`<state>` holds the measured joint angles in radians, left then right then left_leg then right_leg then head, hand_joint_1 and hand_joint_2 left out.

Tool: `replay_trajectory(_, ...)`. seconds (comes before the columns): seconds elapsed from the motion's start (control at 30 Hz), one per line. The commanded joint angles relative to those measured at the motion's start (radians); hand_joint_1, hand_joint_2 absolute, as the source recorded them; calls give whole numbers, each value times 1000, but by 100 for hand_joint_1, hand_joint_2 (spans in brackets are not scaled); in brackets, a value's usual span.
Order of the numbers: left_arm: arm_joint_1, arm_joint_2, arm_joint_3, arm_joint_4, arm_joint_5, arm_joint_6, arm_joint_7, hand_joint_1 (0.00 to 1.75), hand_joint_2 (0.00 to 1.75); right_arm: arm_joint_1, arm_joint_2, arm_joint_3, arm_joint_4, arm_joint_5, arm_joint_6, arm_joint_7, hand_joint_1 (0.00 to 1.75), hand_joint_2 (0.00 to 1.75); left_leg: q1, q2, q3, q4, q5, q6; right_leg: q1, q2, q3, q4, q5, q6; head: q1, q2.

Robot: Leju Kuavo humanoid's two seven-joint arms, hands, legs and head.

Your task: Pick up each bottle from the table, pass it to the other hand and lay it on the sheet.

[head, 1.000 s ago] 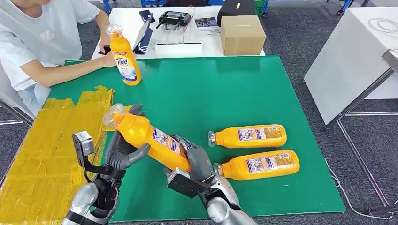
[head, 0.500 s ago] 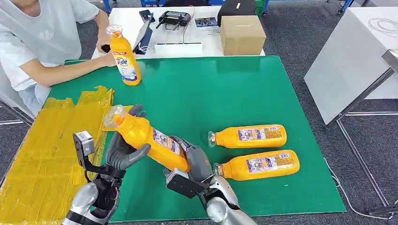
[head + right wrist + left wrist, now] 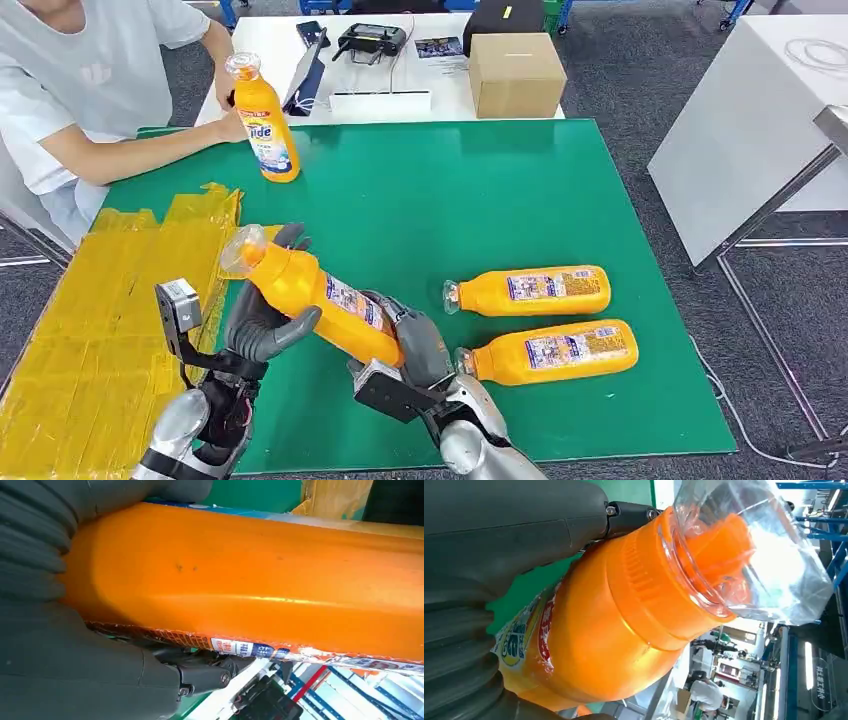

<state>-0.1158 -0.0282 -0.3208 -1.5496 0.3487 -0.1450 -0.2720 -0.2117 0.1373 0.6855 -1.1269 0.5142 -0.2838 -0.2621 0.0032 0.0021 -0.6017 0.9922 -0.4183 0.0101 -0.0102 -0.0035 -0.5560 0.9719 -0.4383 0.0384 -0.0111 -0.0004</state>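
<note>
An orange detergent bottle (image 3: 320,295) hangs tilted above the front left of the green mat (image 3: 450,190), its clear-wrapped cap toward the yellow sheet (image 3: 100,300). My left hand (image 3: 262,325) grips it below the neck, and my right hand (image 3: 420,345) grips its base. In the left wrist view the bottle's shoulder (image 3: 624,620) lies against the left hand (image 3: 499,535). In the right wrist view the bottle's body (image 3: 250,580) sits inside the right hand (image 3: 60,670). Two more orange bottles (image 3: 530,288) (image 3: 555,352) lie on their sides on the mat to the right.
A person sits at the back left with a hand on an upright orange bottle (image 3: 265,125) at the mat's far corner. Behind the mat a white table carries a cardboard box (image 3: 515,72) and a controller (image 3: 370,40). Another white table (image 3: 760,130) stands at the right.
The held bottle and both my hands stay where they were. The person's hand by the upright bottle has shifted slightly.
</note>
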Motion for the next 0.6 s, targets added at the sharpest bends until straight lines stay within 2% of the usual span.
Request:
replay_trajectory(0.03, -48, 19, -40, 58, 1, -4, 4, 0, 175, -36, -7, 41, 56, 1, 8, -2, 175, 175, 0, -1, 3, -1, -1, 0, 0, -1, 3, -1, -1, -1, 0, 0)
replay_trajectory(0.2, -48, 19, -40, 58, 1, -4, 4, 0, 175, -36, -7, 41, 56, 1, 8, -2, 175, 175, 0, -1, 2, -1, 0, 0, 0, -1, 2, -1, 0, 0, 0, 0)
replay_trajectory(0.23, -48, 19, -40, 58, 1, -4, 4, 0, 175, -36, -7, 41, 56, 1, 8, -2, 175, 175, 2, -1, 7, 0, -3, -1, 2, -1, 8, -2, -2, -2, 0, 0)
replay_trajectory(0.33, -48, 19, -40, 58, 1, -4, 4, 0, 175, -36, -7, 41, 56, 1, 8, -2, 175, 175, 1, -1, 3, 0, -1, 0, 1, -1, 4, -1, -1, -1, 0, 0)
replay_trajectory(0.4, -48, 19, -40, 58, 1, -4, 4, 0, 175, -36, -7, 41, 56, 1, 8, -2, 175, 175, 3, -1, 8, 0, -3, -1, 3, -1, 9, -2, -2, -2, 0, 0)
replay_trajectory(0.43, -48, 19, -40, 58, 1, -4, 4, 0, 175, -36, -7, 41, 56, 1, 8, -2, 175, 175, 1, -1, 2, -1, -1, 0, 1, -1, 3, -1, -1, -1, 0, 0)
replay_trajectory(0.5, -48, 19, -40, 58, 1, -4, 4, 0, 175, -36, -7, 41, 56, 1, 8, -2, 175, 175, 2, -1, 6, 0, -3, -1, 2, -1, 8, -2, -2, -1, 0, 0)
replay_trajectory(0.53, -48, 19, -40, 58, 1, -4, 4, 0, 175, -36, -7, 41, 56, 1, 8, -2, 175, 175, 1, -1, 3, -1, -1, 0, 1, -1, 3, -1, -1, -1, 0, 0)
replay_trajectory(0.6, -48, 19, -40, 58, 1, -4, 4, 0, 175, -36, -7, 41, 56, 1, 8, -2, 175, 175, 1, -1, 4, 0, -1, 0, 1, -1, 5, -1, -1, -1, 0, 0)
